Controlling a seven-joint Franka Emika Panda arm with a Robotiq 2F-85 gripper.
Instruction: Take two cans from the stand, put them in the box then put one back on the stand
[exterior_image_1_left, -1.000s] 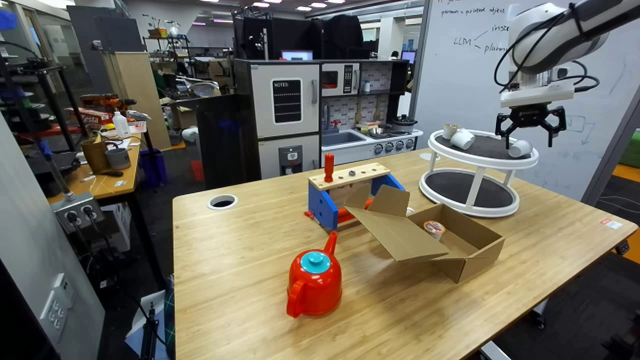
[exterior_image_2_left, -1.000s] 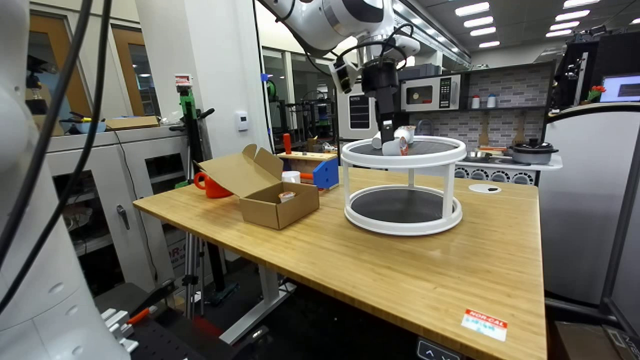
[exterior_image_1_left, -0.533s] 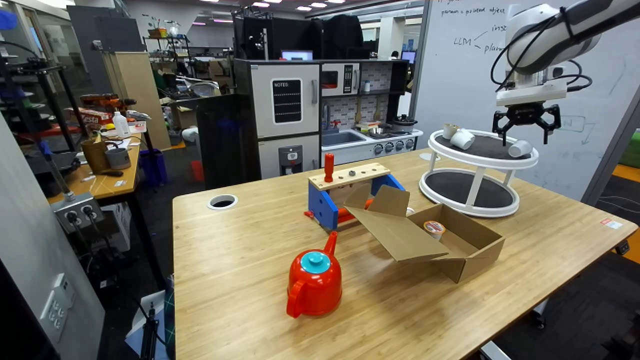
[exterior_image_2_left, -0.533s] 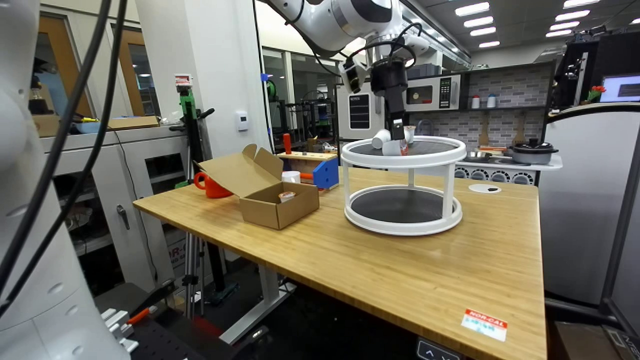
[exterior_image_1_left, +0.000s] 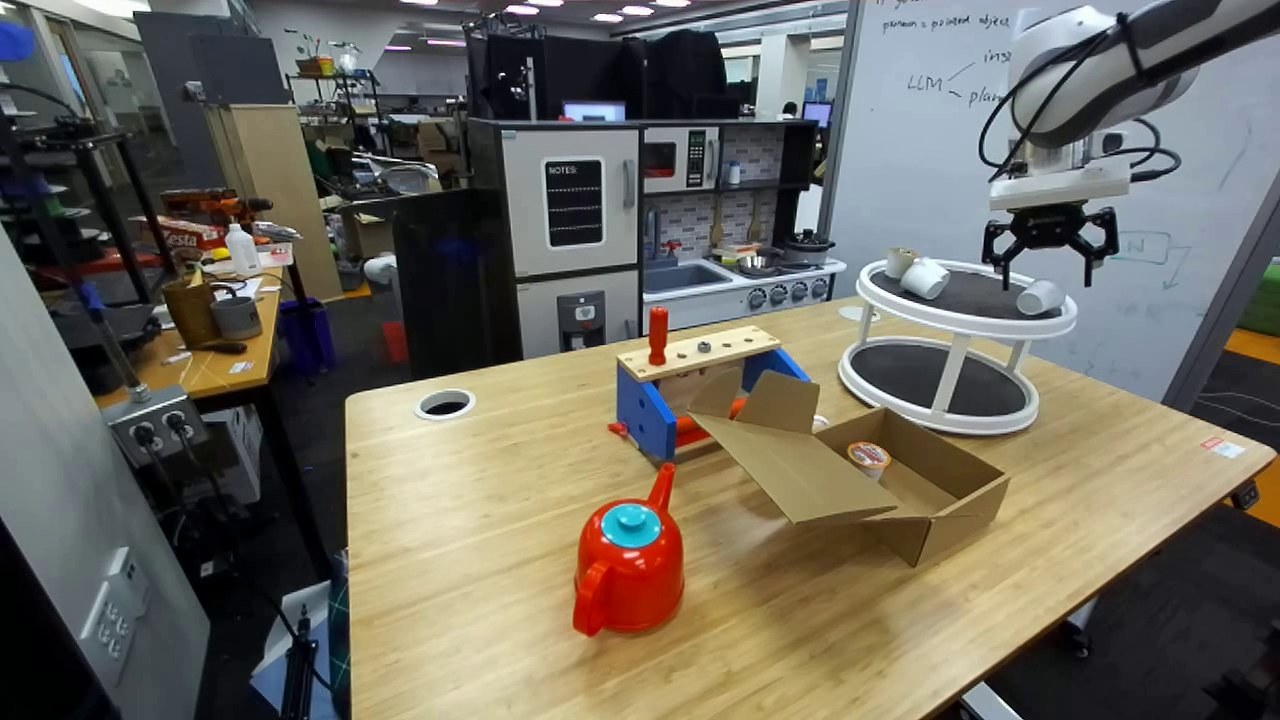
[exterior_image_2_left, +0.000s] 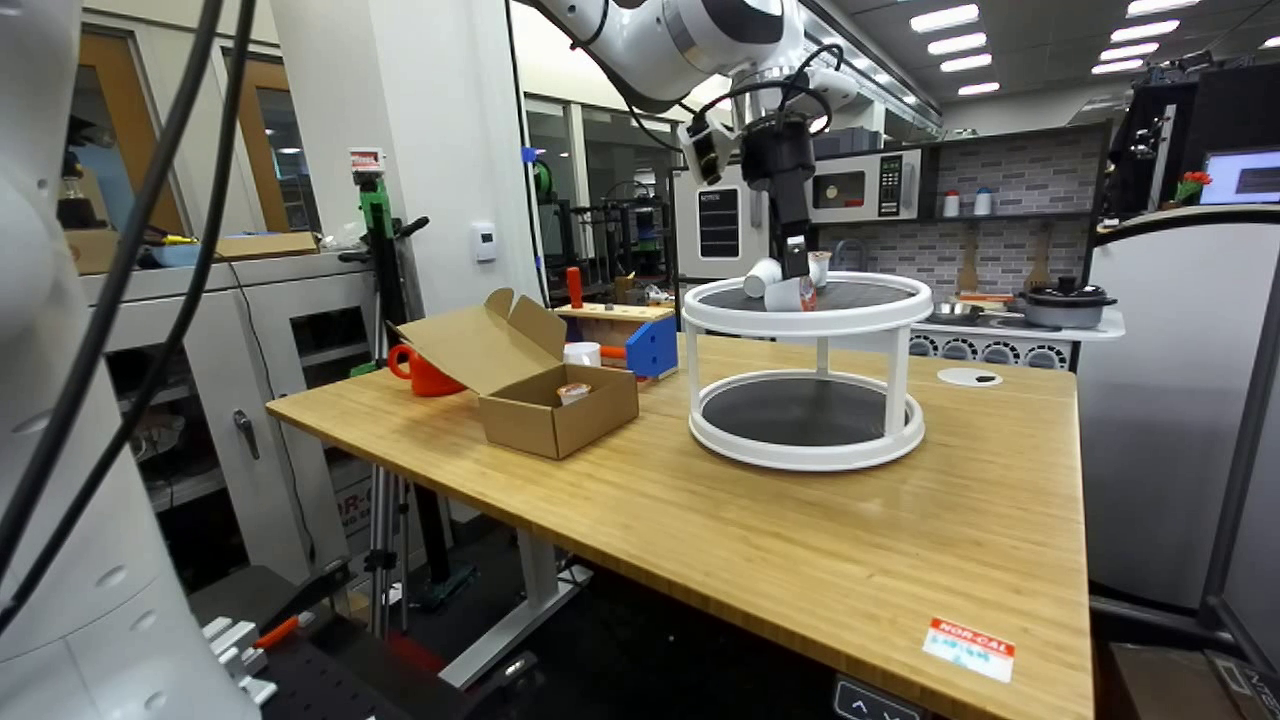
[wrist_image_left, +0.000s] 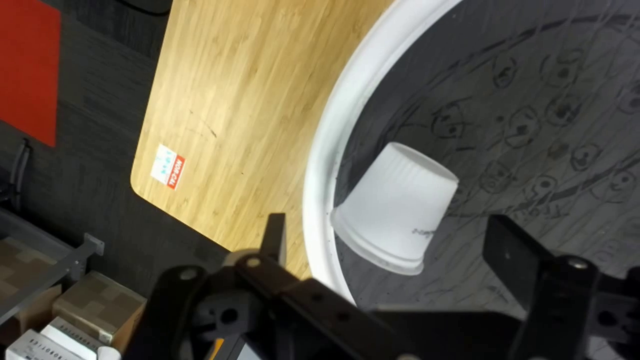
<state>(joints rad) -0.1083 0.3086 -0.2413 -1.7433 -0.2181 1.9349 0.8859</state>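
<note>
Holds gripper (wrist_image_left: 387, 227) spread over can (wrist_image_left: 395, 210) lying sideways at wrist-view nine o'clock of stand (wrist_image_left: 318, 210), likely to straddle and pinch for box (exterior_image_2_left: 520, 425).

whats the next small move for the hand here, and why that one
Probably lower the hand slightly, jaws apart: in the wrist view the can lying on its side on the stand appears between the open jaws, a gap on each side. Only one boxed can shows, and the task wants two in the box.
</note>
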